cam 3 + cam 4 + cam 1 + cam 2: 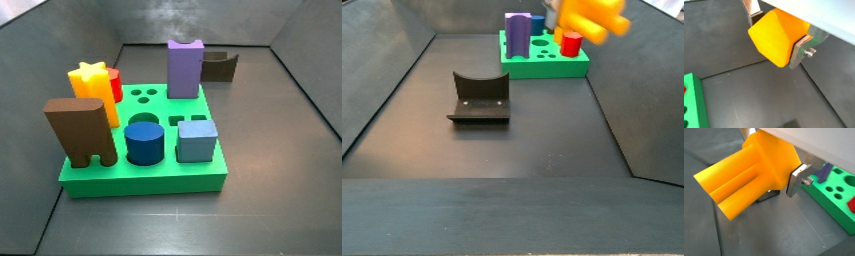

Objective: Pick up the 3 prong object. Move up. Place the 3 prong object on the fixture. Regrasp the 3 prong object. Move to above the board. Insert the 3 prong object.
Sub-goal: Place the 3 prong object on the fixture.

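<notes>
The 3 prong object is an orange block with three rounded prongs jutting from one end. My gripper is shut on its body, a silver finger pressed against each side in both wrist views. In a side view the orange piece hangs high in the air near the board, with the gripper itself partly out of frame. The fixture, dark and notched, stands on the floor well away from the piece. The green board shows three small round holes.
On the board stand a purple block, a yellow star-topped block, a brown arch block, a blue cylinder, a blue cube and a red piece. Dark sloping walls enclose the floor.
</notes>
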Robot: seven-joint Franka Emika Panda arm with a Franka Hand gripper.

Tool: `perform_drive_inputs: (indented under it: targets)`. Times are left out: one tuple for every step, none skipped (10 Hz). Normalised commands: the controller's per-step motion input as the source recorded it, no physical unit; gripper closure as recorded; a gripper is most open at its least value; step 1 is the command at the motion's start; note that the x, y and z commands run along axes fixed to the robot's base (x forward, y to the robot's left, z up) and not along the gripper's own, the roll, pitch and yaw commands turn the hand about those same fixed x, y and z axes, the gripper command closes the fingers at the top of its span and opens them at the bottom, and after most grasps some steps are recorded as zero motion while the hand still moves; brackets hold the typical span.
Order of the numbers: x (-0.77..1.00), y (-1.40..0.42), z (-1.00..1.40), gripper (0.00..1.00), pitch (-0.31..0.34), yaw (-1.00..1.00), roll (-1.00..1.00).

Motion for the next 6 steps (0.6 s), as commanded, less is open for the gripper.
perform_drive_inputs:
  targets:
    - [1.0, -0.29, 0.23, 1.0, 0.204, -1.0, 0.16]
    - [1.0, -0.26, 0.21, 1.0, 0.276, -0.95, 0.17]
    - [1.0, -0.24, 0.19, 1.0, 0.274, -0.71, 0.14]
    - [1.0, -0.2, 0.16, 1.0, 0.255, -0.39, 0.11]
    - [1.0, -0.19, 0.15, 1.0, 0.242, -0.28, 0.09]
    - [1.0, -0.16, 0.13, 1.0, 0.213, -0.14, 0.07]
